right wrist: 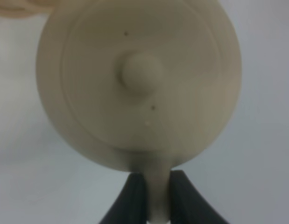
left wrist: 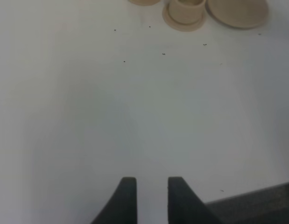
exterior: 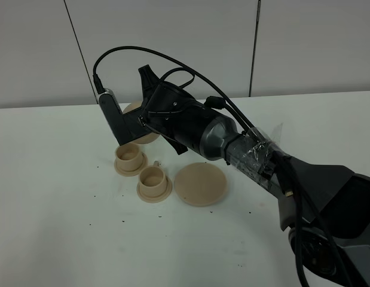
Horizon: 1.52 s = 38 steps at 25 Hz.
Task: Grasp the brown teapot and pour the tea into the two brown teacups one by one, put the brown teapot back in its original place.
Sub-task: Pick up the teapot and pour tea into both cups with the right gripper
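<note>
The brown teapot [exterior: 134, 109] hangs tipped above the table, just behind the far-left teacup [exterior: 130, 159], and the arm hides most of it. My right gripper [exterior: 126, 125] reaches across from the right and is shut on its handle. The right wrist view shows the round lid and knob [right wrist: 140, 72], with the right gripper [right wrist: 158, 196] pinching the handle. The second teacup [exterior: 153, 181] stands nearer on its small saucer. The large flat saucer [exterior: 199, 184] lies bare beside it. My left gripper [left wrist: 151, 196] stands open over bare table, with the nearer teacup [left wrist: 186, 11] and the large saucer [left wrist: 237, 11] far ahead of it.
The white table [exterior: 65, 227] carries scattered dark specks around the cups. The right arm's body and cables [exterior: 232, 143] stretch across the middle right of the table. A white panelled wall stands behind.
</note>
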{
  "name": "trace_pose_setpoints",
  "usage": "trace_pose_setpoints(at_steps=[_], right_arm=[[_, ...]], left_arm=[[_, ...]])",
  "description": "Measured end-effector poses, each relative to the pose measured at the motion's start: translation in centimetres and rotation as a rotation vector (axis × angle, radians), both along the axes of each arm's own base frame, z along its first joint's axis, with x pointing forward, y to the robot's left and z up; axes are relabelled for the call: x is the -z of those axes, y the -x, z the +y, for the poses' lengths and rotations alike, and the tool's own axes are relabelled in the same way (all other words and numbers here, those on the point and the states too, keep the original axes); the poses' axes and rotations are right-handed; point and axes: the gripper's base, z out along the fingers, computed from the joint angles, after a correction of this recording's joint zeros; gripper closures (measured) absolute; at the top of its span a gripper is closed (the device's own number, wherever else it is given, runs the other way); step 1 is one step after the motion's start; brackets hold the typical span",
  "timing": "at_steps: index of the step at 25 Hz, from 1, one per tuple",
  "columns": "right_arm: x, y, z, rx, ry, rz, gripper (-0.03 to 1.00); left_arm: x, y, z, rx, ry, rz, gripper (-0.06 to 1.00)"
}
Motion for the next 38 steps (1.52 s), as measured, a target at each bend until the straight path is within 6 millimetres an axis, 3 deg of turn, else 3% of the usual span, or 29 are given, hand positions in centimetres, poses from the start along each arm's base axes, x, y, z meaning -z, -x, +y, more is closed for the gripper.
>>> trace_pose_setpoints(at_steps=[22, 38], right_arm=[[0.61, -0.65, -0.91, 0.029, 0.045, 0.007, 0.87], [0.35, 0.17, 0.08, -0.012, 0.103, -0.045, 0.87]], left_arm=[[0.0, 0.0, 0.0, 0.0, 0.0, 0.0, 0.71], [0.0, 0.0, 0.0, 0.0, 0.0, 0.0, 0.71]])
